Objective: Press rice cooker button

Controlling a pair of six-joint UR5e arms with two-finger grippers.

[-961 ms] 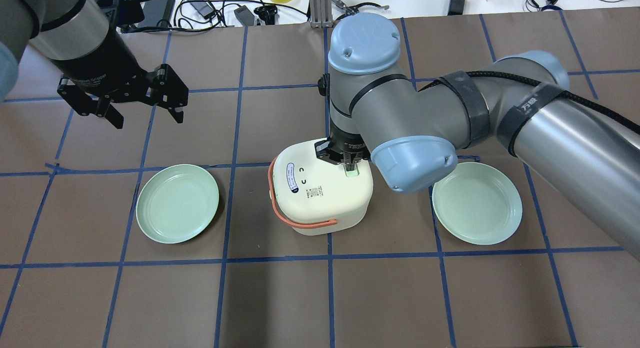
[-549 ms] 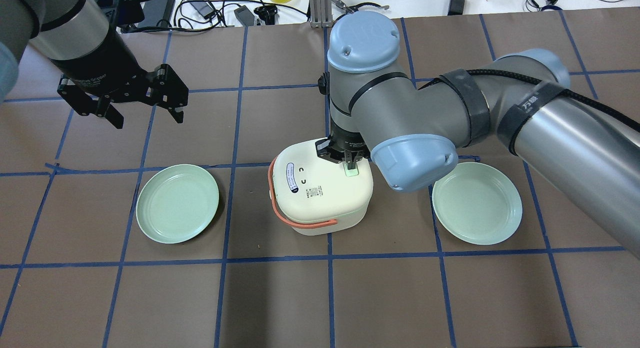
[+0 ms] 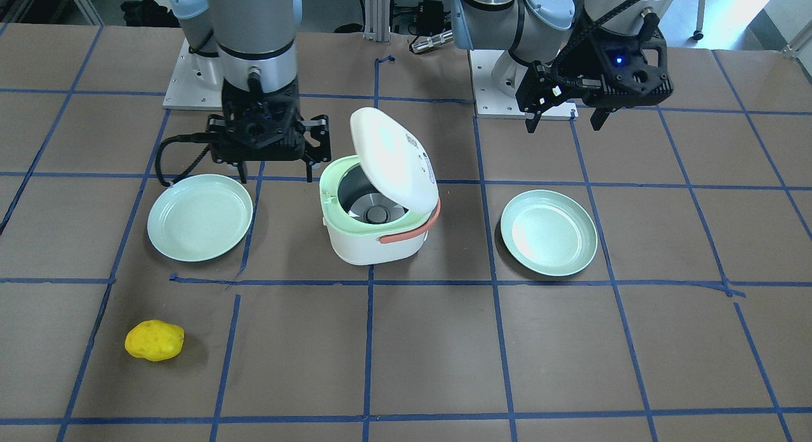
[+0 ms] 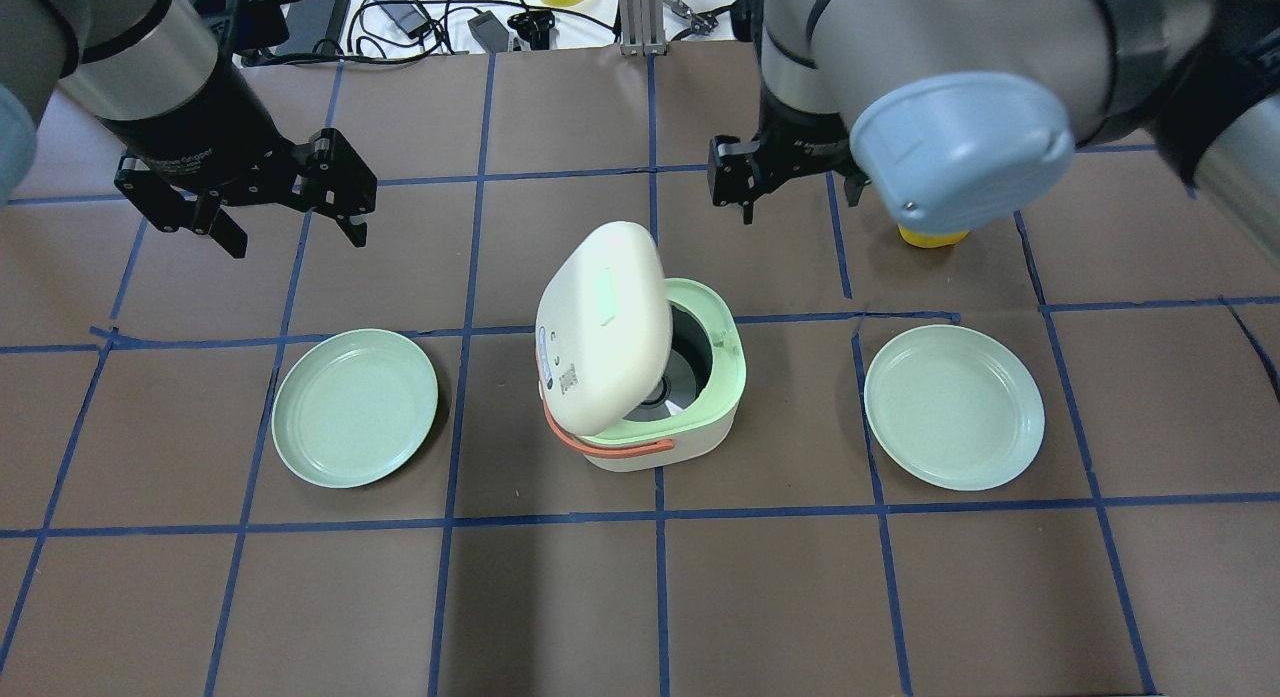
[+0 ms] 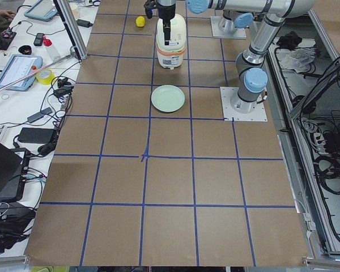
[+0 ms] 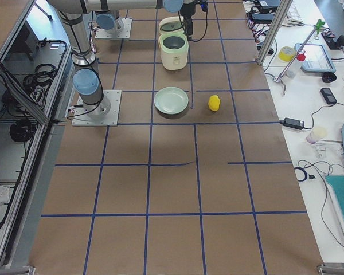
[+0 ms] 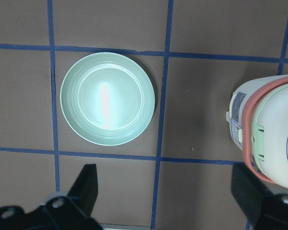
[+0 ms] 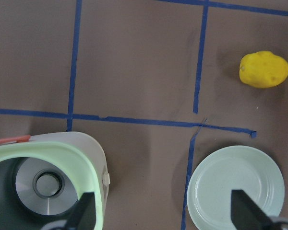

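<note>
cooker: white cooker [image 4: 660,432] sits mid-table, upright, between the two plates and apart from both.
lid: lid [image 4: 600,327] is up, tilted toward the robot's left. We see the green rim and the bare metal pot [image 3: 371,204] under it.
button: green tab [image 4: 605,282] on the lid top, nothing touching it.
handle: orange handle [image 3: 412,233] lies down around the body.
right gripper: right gripper [image 3: 276,166] hangs raised, off the cooker on the right-plate side and clear of the lid. Its wrist view shows the fingers spread wide with nothing between them.
left gripper: left gripper [image 4: 298,239] hovers raised near the left plate, well apart from the cooker. Jaws are wide too, and empty.
plates: left plate [image 4: 355,407] and right plate [image 4: 955,407], both bare.
other: yellow lump [image 3: 154,340] on the table [image 4: 600,597], past the right plate on the operators' side.
step: we judge the press done, since the lid stands open and nothing is on the tab.
next: we'd only park the right arm, keeping its path off the raised lid, which a knock could slam shut. If another button was meant, we can't tell from here.
</note>
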